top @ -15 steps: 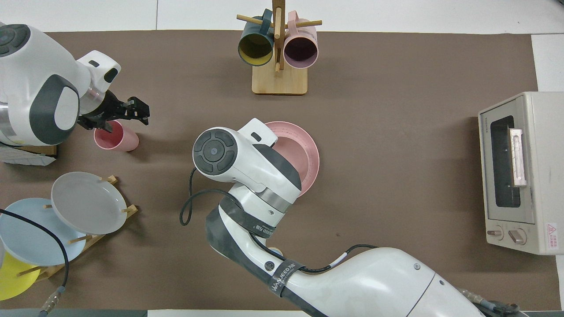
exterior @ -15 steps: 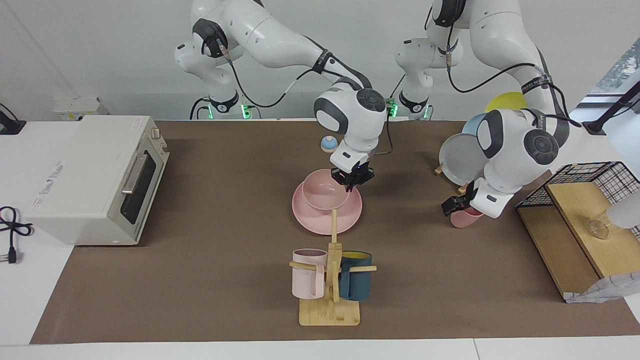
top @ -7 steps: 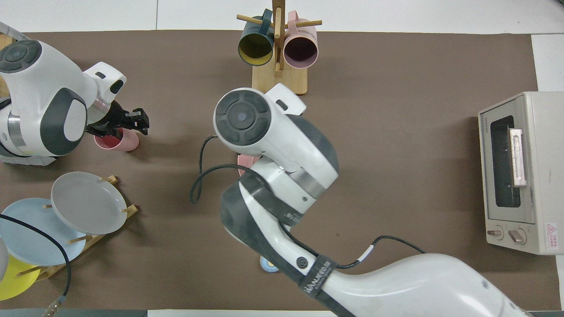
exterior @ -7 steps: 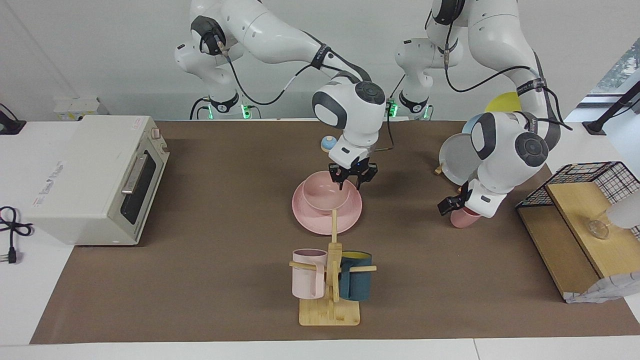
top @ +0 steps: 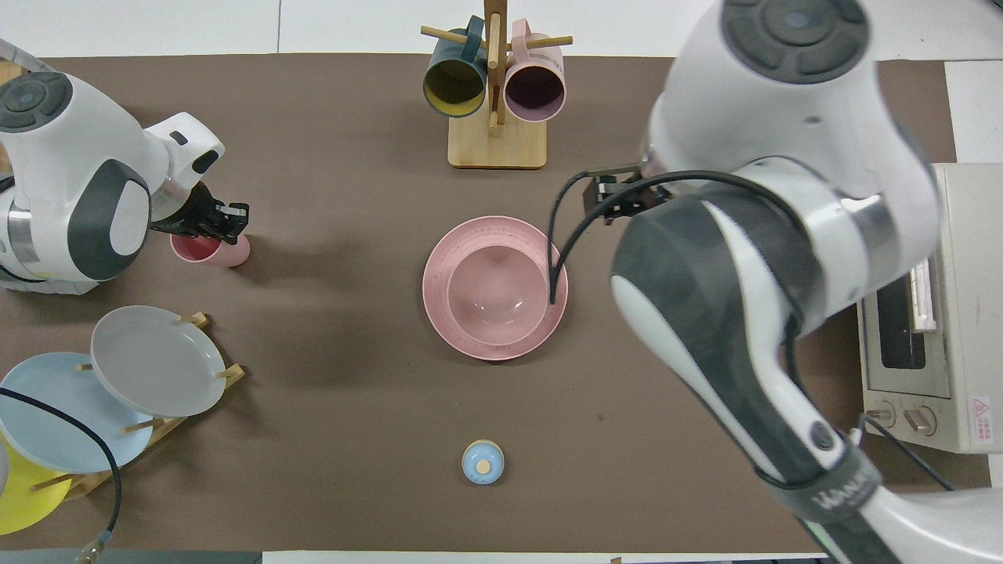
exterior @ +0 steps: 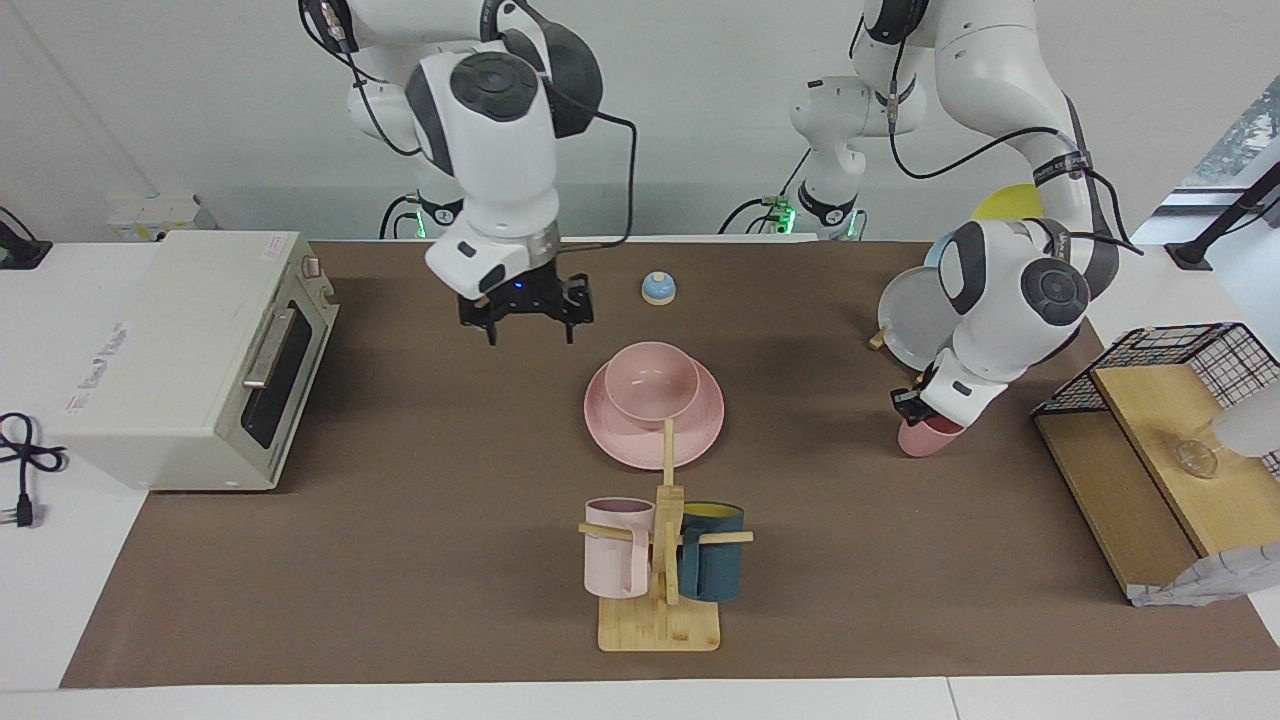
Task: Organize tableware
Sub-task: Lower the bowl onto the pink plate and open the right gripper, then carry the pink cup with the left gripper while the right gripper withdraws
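The pink plate (exterior: 622, 440) (top: 439, 317) lies mid-table with the pink bowl (exterior: 650, 385) (top: 495, 286) standing in it. The pink cup (exterior: 928, 438) (top: 215, 251) stands toward the left arm's end, beside the plate rack. My left gripper (exterior: 908, 400) (top: 223, 222) is down at the cup's rim, its fingers drawn in on it. My right gripper (exterior: 530, 322) (top: 623, 205) is open and empty, raised over the bare mat between the plate and the toaster oven.
A wooden mug tree (exterior: 660, 560) (top: 495, 94) with a pale-pink and a dark-teal mug stands farther from the robots than the plate. A toaster oven (exterior: 190, 350) (top: 964, 352), a rack of grey, blue and yellow plates (exterior: 920, 315) (top: 153, 360), a small blue bell (exterior: 658, 288) (top: 483, 460) and a wire basket (exterior: 1180, 360).
My right gripper let go of the bowl's rim, opened, rose and swung away toward the oven. My left gripper came down onto the pink cup and its fingers narrowed.
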Robot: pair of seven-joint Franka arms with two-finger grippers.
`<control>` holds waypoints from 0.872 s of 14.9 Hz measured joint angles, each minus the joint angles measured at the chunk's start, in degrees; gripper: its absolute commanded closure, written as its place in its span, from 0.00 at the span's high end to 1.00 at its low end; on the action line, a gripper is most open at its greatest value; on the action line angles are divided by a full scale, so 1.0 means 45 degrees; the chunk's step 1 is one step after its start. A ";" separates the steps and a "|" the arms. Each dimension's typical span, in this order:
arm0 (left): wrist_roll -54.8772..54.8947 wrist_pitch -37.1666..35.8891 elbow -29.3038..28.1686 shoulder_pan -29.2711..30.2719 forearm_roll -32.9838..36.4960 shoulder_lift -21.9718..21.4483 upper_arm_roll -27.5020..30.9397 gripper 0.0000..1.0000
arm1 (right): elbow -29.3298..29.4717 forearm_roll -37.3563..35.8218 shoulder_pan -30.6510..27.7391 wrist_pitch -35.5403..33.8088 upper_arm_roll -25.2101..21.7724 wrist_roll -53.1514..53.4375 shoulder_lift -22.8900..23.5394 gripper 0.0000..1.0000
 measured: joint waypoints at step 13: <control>-0.9828 -0.3996 0.7102 -0.5478 -0.1224 0.1636 -0.0293 0.00 | -0.3945 0.1046 0.0580 0.0461 -0.5363 -0.5856 -0.2801 1.00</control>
